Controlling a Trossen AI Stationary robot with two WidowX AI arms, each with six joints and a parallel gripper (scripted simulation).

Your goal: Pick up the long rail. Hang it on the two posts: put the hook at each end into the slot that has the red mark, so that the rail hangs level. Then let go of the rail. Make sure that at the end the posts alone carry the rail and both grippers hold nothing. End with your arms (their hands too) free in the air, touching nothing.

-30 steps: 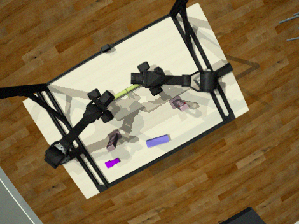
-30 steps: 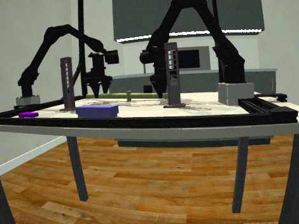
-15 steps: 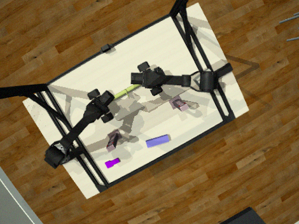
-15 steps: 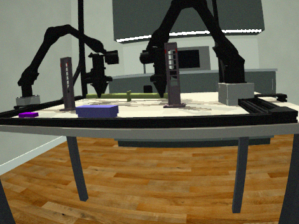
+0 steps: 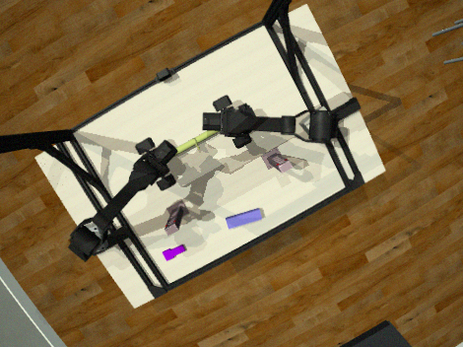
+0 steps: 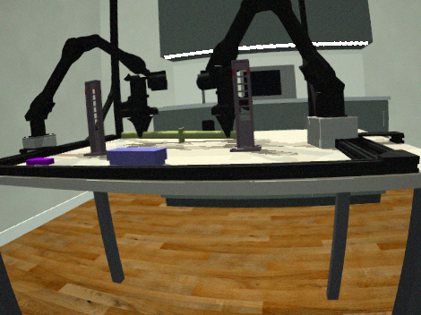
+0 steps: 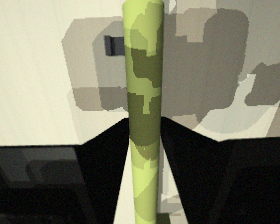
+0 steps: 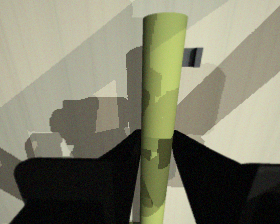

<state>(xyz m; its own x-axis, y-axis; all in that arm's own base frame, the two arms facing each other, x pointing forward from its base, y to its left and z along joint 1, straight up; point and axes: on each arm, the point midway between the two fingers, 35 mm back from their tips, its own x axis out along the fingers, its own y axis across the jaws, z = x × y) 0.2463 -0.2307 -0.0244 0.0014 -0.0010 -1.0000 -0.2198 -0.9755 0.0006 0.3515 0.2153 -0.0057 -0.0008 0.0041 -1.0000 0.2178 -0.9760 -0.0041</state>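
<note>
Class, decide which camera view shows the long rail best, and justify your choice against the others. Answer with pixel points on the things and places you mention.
The exterior view: most of the long rail [image 5: 193, 144] [image 6: 157, 134] [image 7: 145, 75] [image 8: 162, 75] shows lengthwise. The top view shows only a middle stretch; each wrist view, one section close up.

No readable text, label, brand, number or lettered sign anywhere in the four views. Only plain red marks, without lettering, on the two upright posts [image 5: 173, 218] [image 5: 278, 161] [image 6: 95, 117] [image 6: 244, 108] on the desk [image 5: 163, 119] [image 6: 197, 157].
</note>
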